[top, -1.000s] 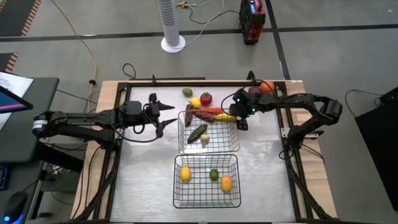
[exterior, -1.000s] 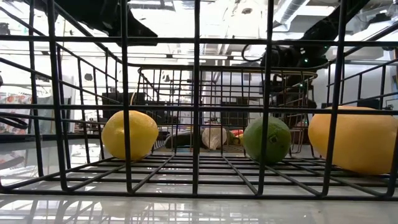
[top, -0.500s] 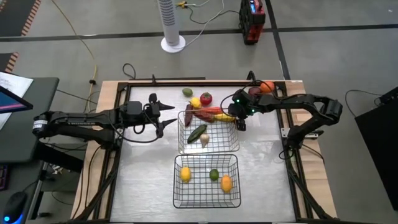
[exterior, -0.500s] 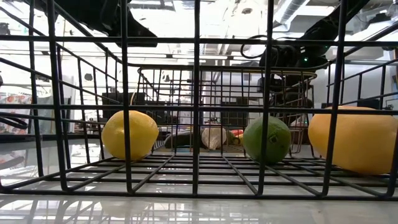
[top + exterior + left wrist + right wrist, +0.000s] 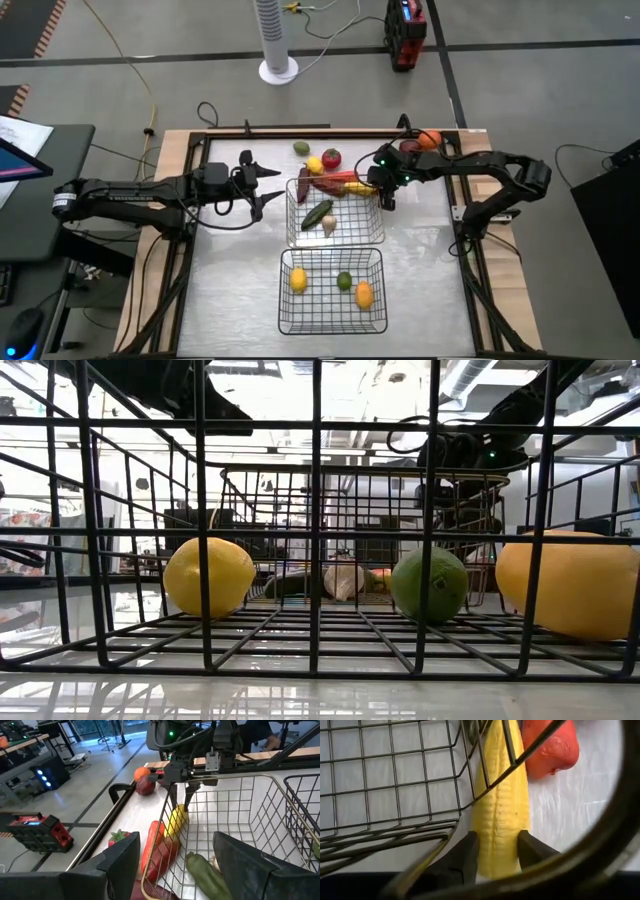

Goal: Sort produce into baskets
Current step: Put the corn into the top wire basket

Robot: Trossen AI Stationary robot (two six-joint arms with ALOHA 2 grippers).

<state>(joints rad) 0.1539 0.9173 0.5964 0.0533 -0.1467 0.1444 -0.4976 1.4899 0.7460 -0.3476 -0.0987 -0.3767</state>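
both fingers of the right gripper (image 5: 494,854) clamp the corn (image 5: 501,802) outside the basket (image 5: 395,785).

Two rectangular black wire-mesh baskets stand upright in line down the table's middle: the far basket (image 5: 335,212) holds a green cucumber (image 5: 317,214) and a pale garlic bulb (image 5: 330,226), while the near basket (image 5: 333,291) holds a yellow lemon (image 5: 298,280), a green lime (image 5: 344,281) and a second, yellow-orange fruit (image 5: 364,294), all apart from one another. A yellow ear of corn (image 5: 500,800) lies on the table behind the far basket's far wall beside a long red pepper (image 5: 154,845), its end clamped between the right gripper's (image 5: 494,854) fingers. Beyond that basket, on the bare table, sit a green lime (image 5: 301,148), a yellow lemon (image 5: 315,164) and a red tomato (image 5: 331,157), with a dark red apple (image 5: 145,784) and an orange (image 5: 142,772) at the far right corner.
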